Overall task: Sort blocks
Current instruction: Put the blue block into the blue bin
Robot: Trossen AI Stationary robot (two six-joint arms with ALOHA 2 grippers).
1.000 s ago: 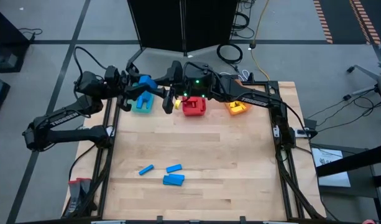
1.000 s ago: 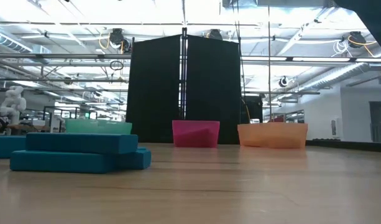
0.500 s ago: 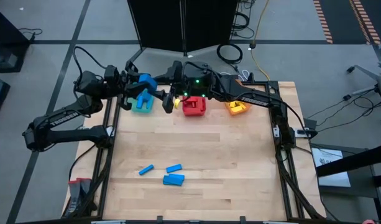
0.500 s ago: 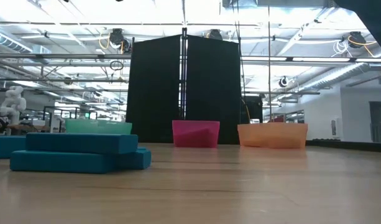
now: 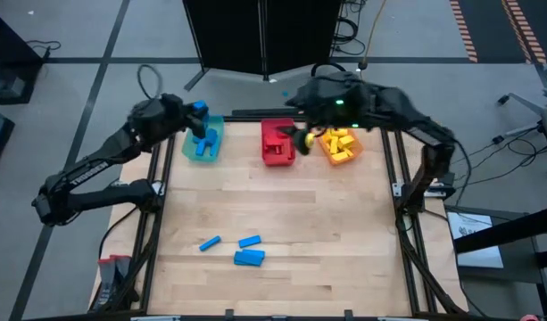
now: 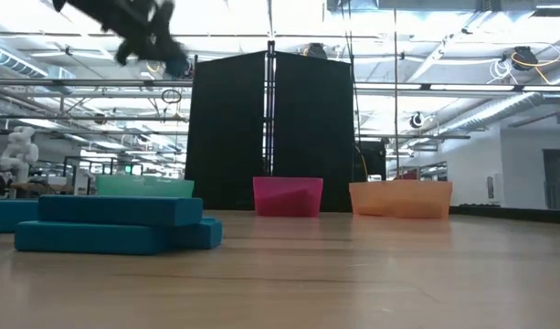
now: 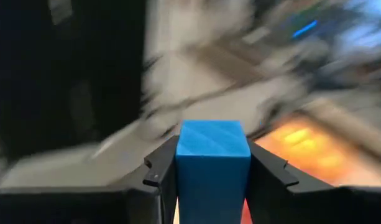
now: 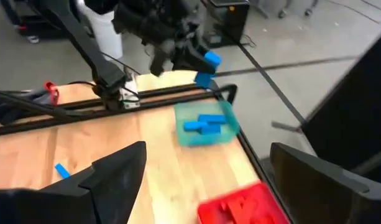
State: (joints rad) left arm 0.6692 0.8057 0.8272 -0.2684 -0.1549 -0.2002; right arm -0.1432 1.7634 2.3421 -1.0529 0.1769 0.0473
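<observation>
Currently: left gripper [image 5: 198, 112] clamps a blue block [image 7: 213, 163] above the teal bin [image 5: 204, 145] at the table's [image 5: 282, 232] far edge.
Right gripper [image 5: 302, 139] gapes wide and empty between red bin [image 5: 277, 143] and orange bin [image 5: 340, 145]; four blue blocks [image 5: 233, 250] lie near the near edge.

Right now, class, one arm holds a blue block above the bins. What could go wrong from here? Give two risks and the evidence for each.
1. The left gripper holds the blue block high over the teal bin; released from there, it might bounce out or miss.
2. The open right gripper hangs between the red bin and the orange bin; a careless swing could knock either.
</observation>
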